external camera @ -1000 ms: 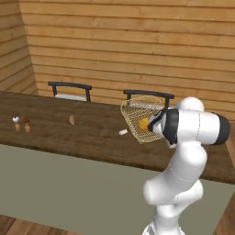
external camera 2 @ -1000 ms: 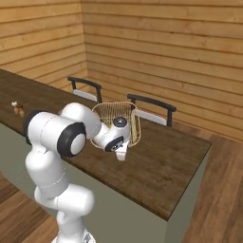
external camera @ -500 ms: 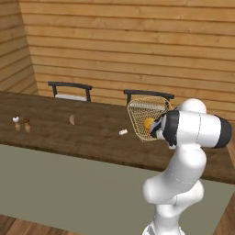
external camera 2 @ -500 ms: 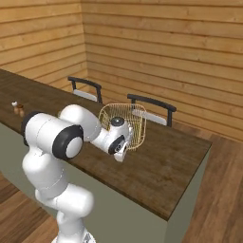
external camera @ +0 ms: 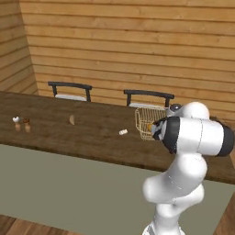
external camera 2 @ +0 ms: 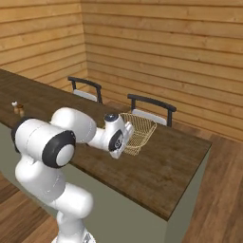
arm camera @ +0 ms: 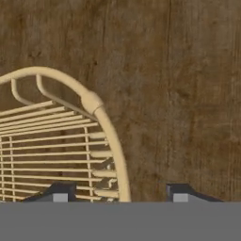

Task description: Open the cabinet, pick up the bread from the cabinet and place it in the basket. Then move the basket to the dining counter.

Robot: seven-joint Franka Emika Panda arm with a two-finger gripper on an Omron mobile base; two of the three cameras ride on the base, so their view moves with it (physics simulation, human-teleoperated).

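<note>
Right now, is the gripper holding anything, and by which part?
Nothing is gripped. The gripper stands open, its fingertips astride the rim of the basket, which rests on the dining counter.

Basket rim betw parted jaws, not touching either, dark wood dining counter beneath.

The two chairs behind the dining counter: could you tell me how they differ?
In the left base view, the left chair stands by open counter; the right chair stands behind the basket. The left chair's seat shows; the right chair's is partly hidden. Both have dark curved backrests.
</note>
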